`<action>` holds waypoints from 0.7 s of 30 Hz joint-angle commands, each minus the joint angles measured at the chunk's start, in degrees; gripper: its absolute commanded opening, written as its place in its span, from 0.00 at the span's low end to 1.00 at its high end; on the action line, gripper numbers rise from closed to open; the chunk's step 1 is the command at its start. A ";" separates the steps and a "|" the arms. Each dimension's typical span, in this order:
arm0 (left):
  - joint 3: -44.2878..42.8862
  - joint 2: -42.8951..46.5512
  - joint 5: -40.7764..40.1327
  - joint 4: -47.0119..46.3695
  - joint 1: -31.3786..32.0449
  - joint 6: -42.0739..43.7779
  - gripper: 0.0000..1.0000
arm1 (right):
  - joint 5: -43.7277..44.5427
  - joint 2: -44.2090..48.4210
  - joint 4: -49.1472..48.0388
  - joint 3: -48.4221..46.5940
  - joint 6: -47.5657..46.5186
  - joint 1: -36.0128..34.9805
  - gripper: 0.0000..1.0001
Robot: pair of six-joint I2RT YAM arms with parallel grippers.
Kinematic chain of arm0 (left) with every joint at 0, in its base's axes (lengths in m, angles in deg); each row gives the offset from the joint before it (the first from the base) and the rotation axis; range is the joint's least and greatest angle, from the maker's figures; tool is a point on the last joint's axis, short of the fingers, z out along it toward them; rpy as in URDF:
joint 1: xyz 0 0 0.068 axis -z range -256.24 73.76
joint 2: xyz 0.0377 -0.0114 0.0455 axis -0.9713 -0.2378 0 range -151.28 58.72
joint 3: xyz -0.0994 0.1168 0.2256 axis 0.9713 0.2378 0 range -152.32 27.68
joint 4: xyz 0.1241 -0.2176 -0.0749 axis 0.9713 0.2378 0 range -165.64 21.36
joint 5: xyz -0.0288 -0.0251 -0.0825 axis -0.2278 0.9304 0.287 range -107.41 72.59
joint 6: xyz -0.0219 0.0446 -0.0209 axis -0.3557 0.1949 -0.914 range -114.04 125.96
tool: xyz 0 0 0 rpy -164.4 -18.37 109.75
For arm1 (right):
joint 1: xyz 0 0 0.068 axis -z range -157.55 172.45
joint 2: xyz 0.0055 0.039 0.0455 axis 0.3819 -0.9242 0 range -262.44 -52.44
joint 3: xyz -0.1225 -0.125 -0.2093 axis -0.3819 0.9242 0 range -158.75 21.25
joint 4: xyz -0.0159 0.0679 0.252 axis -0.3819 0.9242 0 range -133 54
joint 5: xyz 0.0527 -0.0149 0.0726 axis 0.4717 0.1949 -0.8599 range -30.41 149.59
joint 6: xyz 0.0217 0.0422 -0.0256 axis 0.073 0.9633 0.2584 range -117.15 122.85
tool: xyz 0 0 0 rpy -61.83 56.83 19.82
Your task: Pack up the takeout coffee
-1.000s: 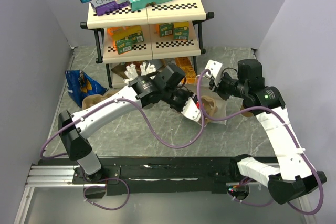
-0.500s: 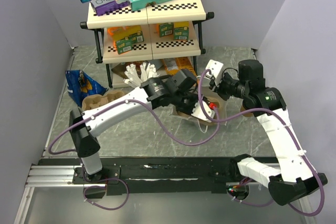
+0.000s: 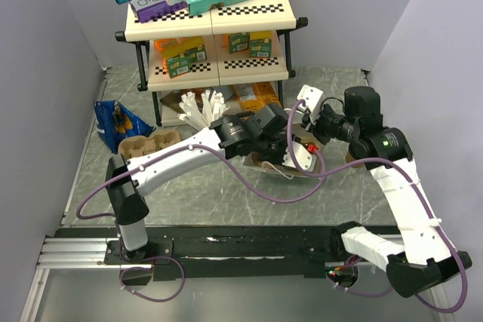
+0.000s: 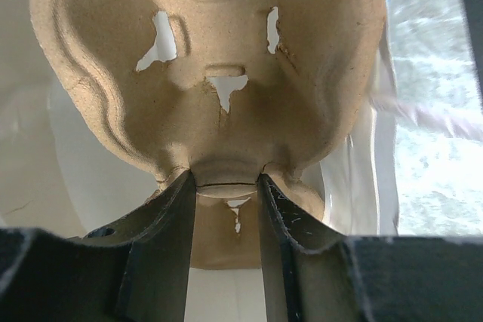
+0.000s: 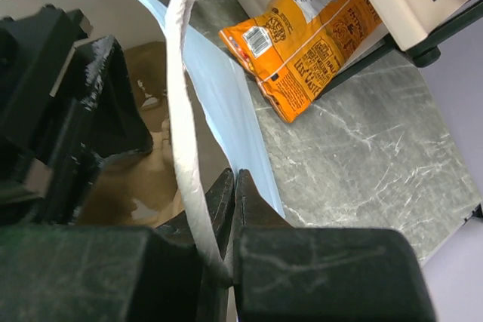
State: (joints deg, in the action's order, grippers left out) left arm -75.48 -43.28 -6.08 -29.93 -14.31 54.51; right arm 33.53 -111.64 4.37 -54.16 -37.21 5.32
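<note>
The takeout coffee shows only partly in the top view, under my right arm. My left gripper (image 4: pixel 226 180) is shut on the rim of a brown moulded-pulp cup carrier (image 4: pixel 219 58), which fills the left wrist view with white bag paper behind it. In the top view that gripper (image 3: pixel 291 154) reaches into a white paper bag (image 3: pixel 273 165) at mid-table. My right gripper (image 5: pixel 235 185) is shut on the bag's upper edge (image 5: pixel 219 88), beside its twisted white handle (image 5: pixel 183 103). From above, the right gripper (image 3: pixel 306 115) sits just behind the bag.
A shelf rack (image 3: pixel 211 13) with boxes stands at the back. Below it are a grey cup of white sticks (image 3: pixel 200 107) and an orange snack packet (image 5: pixel 313 32). A second pulp carrier (image 3: pixel 143 143) and a blue packet (image 3: pixel 117 122) lie at left.
My left arm has swung to the right, carrying the cup carrier further into the bag's mouth. The right gripper has kept its hold on the bag edge and hardly moved.
</note>
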 commanded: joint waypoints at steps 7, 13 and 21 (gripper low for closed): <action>1.46 -0.66 -13.52 -4.75 2.49 3.03 0.01 | -0.12 0.67 0.08 -2.01 -2.39 -0.54 0.00; 0.76 -2.50 -14.94 -5.20 3.37 5.85 0.01 | -1.44 0.58 -0.26 -0.87 -1.17 -1.24 0.00; -0.91 -7.07 -17.04 -4.06 4.69 6.73 0.01 | -1.62 0.57 -1.50 0.62 1.56 -2.39 0.00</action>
State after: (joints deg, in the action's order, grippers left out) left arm -73.93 -48.13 -20.35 -33.42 -10.66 60.37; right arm 33.11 -111.66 5.12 -54.14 -37.12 3.73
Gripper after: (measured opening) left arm 0.392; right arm 0.054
